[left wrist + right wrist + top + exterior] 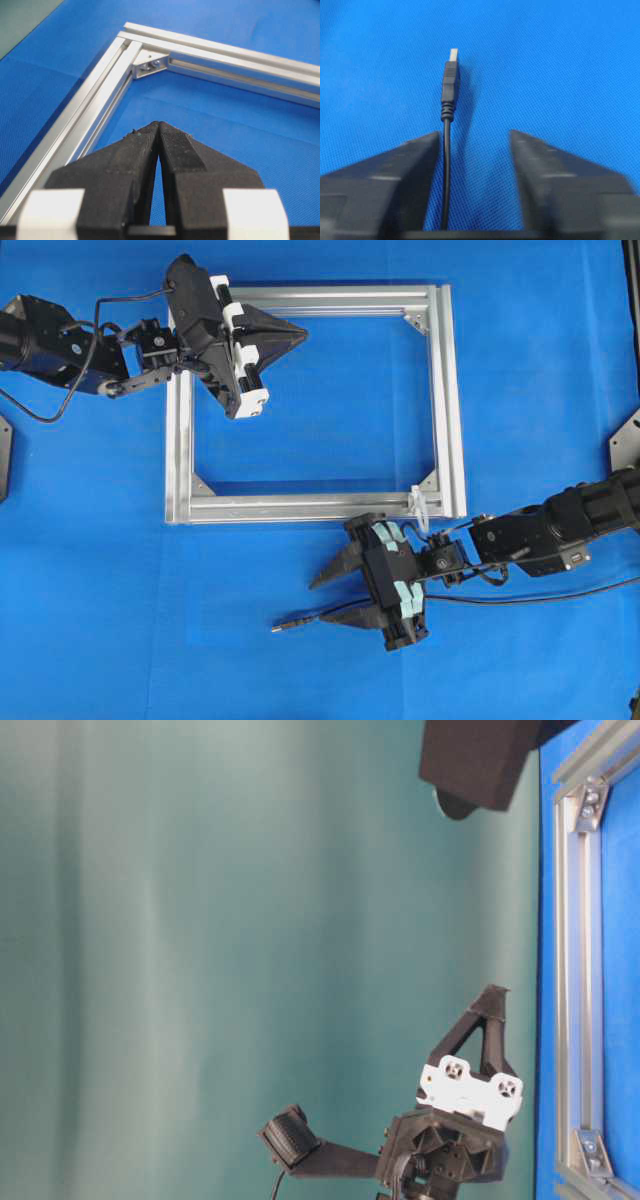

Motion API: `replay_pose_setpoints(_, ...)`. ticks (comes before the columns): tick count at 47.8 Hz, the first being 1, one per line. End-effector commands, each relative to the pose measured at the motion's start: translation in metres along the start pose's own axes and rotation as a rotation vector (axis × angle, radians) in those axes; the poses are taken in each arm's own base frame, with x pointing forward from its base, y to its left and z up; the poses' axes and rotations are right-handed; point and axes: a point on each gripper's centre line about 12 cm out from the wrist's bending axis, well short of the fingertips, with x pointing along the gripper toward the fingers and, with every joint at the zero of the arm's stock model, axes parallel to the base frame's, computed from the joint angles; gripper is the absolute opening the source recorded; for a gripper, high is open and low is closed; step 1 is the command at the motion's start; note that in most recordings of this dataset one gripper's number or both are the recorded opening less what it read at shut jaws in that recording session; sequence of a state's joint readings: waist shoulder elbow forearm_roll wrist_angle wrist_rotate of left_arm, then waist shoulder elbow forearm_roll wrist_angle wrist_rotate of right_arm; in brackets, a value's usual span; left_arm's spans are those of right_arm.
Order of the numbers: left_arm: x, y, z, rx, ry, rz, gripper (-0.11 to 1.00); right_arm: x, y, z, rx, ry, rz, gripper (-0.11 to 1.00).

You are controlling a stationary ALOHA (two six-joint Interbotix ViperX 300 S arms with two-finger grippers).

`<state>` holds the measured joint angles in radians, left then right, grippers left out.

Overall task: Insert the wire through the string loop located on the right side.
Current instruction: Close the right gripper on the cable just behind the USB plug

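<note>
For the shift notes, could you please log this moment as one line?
right hand: open astride wire | left hand: shut, over frame | string loop: unthreaded

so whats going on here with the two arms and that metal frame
The right gripper is down on the blue table with its jaws apart, straddling the wire just behind its plug tip; it has not clamped it. The wire lies flat, plug pointing away from the arm. The string loop hangs at the frame's near right corner, with nothing through it yet. The left gripper is shut and empty, hovering over the frame's far left corner.
</note>
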<state>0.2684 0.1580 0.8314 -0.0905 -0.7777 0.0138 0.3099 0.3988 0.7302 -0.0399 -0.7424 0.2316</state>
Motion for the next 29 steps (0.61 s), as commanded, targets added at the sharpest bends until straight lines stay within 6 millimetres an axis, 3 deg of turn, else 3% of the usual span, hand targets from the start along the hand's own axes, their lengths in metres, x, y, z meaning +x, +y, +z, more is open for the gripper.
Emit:
replay_pose_setpoints(1, -0.0019, -0.0015, 0.0159, 0.003, -0.047, -0.006, 0.00, 0.0016, 0.0041, 0.0127, -0.006, -0.038, 0.013, 0.21)
replay_pose_setpoints(5, -0.0019, -0.0016, 0.0157, 0.004, -0.046, -0.007, 0.00, 0.0019, 0.0044, 0.0128, -0.010, -0.036, 0.014, 0.04)
replay_pose_setpoints(9, -0.0016, -0.0015, 0.0162, 0.003, -0.047, -0.006, 0.00, 0.0019, 0.0046, 0.0128, -0.012, -0.036, 0.016, -0.03)
replay_pose_setpoints(29, -0.0013, -0.0016, 0.0168, 0.003, -0.049, -0.006, 0.00, -0.0055, 0.0071, 0.0206, -0.015, -0.019, 0.015, -0.04)
